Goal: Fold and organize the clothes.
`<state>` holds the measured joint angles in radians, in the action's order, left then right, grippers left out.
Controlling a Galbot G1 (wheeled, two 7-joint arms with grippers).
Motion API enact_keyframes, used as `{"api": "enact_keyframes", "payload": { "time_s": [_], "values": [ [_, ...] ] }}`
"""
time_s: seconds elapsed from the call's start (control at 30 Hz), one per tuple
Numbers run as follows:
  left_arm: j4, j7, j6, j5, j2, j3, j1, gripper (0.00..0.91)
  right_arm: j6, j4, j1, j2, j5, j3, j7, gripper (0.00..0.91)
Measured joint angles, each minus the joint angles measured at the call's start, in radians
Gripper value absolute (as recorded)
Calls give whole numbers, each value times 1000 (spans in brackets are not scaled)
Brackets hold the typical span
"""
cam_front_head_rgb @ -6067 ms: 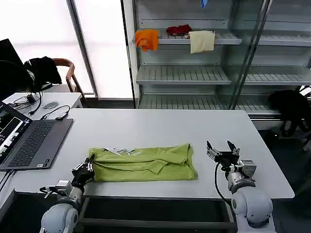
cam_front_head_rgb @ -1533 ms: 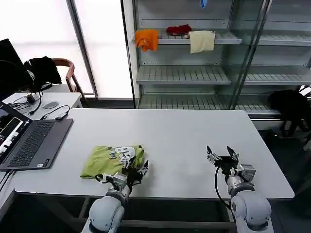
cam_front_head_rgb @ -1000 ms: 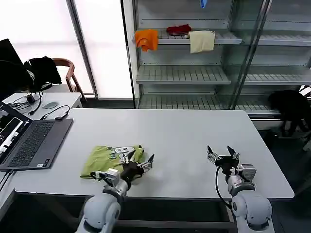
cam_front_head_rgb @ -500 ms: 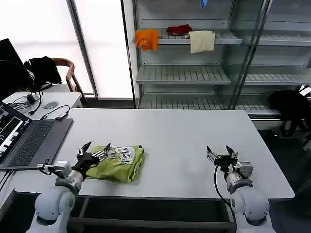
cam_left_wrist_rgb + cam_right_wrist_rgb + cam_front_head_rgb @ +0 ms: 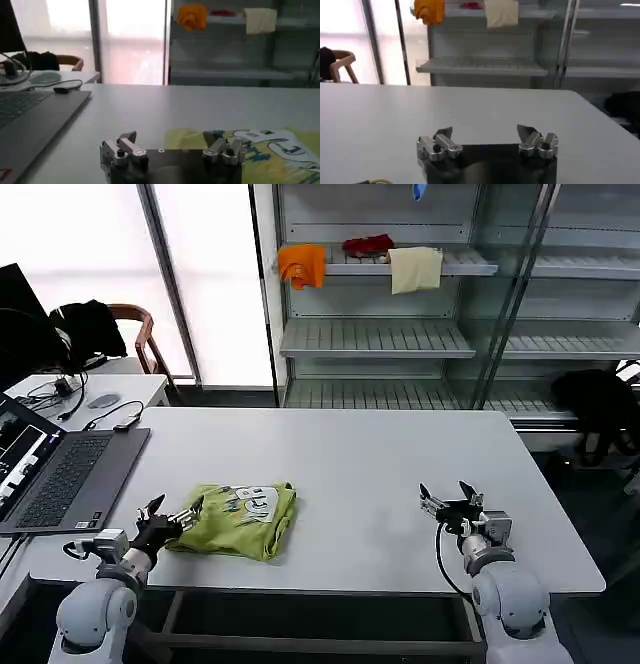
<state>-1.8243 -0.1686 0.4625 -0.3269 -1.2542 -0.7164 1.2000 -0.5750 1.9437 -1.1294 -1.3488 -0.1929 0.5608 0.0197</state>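
White table (image 5: 350,454) carries lime-green T-shirt (image 5: 238,519), folded into compact bundle, print up, lying just ahead of left gripper (image 5: 170,514). Left gripper: fingers apart, empty, at bundle's edge. Right gripper (image 5: 447,496): fingers apart, idle, well apart from shirt. Folding looks done; next move likely tidying or placing bundle.

No words, numbers or brands can be read; the white printed graphic (image 5: 251,501) on the folded lime yellow-green cotton T-shirt (image 5: 235,522) stays illegible.
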Motion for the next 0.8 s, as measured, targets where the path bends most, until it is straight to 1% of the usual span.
{"api": "enact_keyframes", "payload": {
  "time_s": [0.03, 0.1, 0.13, 0.17, 0.3, 0.33, 0.37, 0.43, 0.47, 0.5, 0.53, 0.57, 0.8],
  "values": [
    [4, 0, -3, 3, -2, 0, 2, 887, 0, 0, -1, 3, 2, 0, 1, 907],
    [15, 0, -10, 11, -7, 1, 2, 776, 0, 0, -2, 9, 5, 0, 3, 907],
    [21, 0, -11, 14, -8, 2, 2, 695, 0, -1, -2, 12, 7, 0, 4, 907],
    [27, 1, -12, 18, -10, 3, 2, 665, 0, -3, -2, 14, 10, 1, 4, 907],
    [40, 3, -16, 25, -15, 7, 4, 655, -1, -11, -2, 15, 22, 0, 1, 907],
    [43, 3, -18, 26, -16, 9, 5, 645, -1, -12, -2, 14, 25, -1, 1, 907],
    [46, 3, -20, 28, -18, 10, 5, 615, -1, -13, -2, 13, 27, -1, 1, 907],
    [53, 2, -22, 30, -20, 12, 6, 443, -1, -15, -1, 10, 31, -3, 1, 907],
    [56, 2, -23, 31, -21, 12, 6, 111, -1, -16, -1, 9, 33, -3, 1, 907],
    [59, 2, -24, 31, -21, 12, 6, 40, -1, -16, 0, 8, 35, -4, 1, 907],
    [63, 1, -25, 31, -22, 12, 6, 0, -1, -16, 1, 7, 36, -4, 1, 907],
    [65, -1, -25, 30, -23, 12, 6, 10, -1, -17, 2, 7, 37, -4, 1, 907],
    [65, -15, -28, 9, -32, 8, 15, 0, -2, -23, 4, 0, 46, -4, -4, 907]
  ]
}}
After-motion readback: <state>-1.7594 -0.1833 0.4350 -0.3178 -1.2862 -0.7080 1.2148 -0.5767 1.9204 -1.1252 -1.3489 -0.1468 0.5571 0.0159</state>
